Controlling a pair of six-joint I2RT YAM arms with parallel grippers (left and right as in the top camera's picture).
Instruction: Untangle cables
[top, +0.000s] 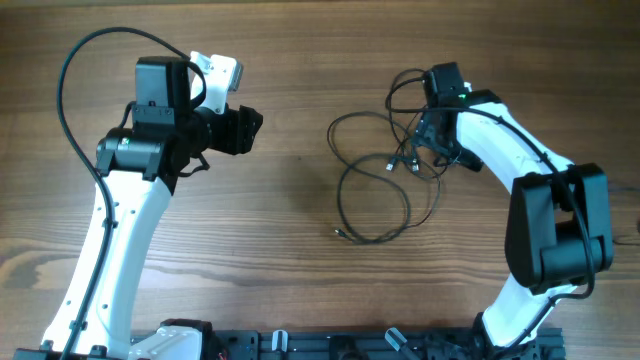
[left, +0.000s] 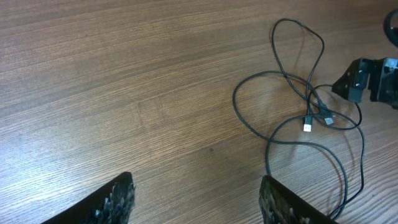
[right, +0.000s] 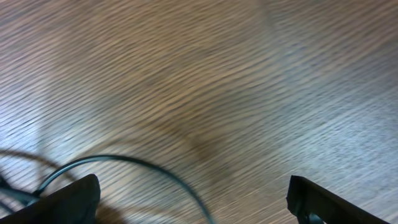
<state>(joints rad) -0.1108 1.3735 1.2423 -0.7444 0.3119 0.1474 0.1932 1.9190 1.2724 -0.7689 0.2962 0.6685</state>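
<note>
Wood table (top: 300, 250): R gripper (top: 435, 145), wide open & empty, should pinch just one loop of the cables (left: 308, 122); L gripper (left: 199, 202) half-open, empty.

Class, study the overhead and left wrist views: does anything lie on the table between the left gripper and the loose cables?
Nothing visible does. Only bare wooden table lies between the left gripper and the cables, so its path to them looks clear.
</note>
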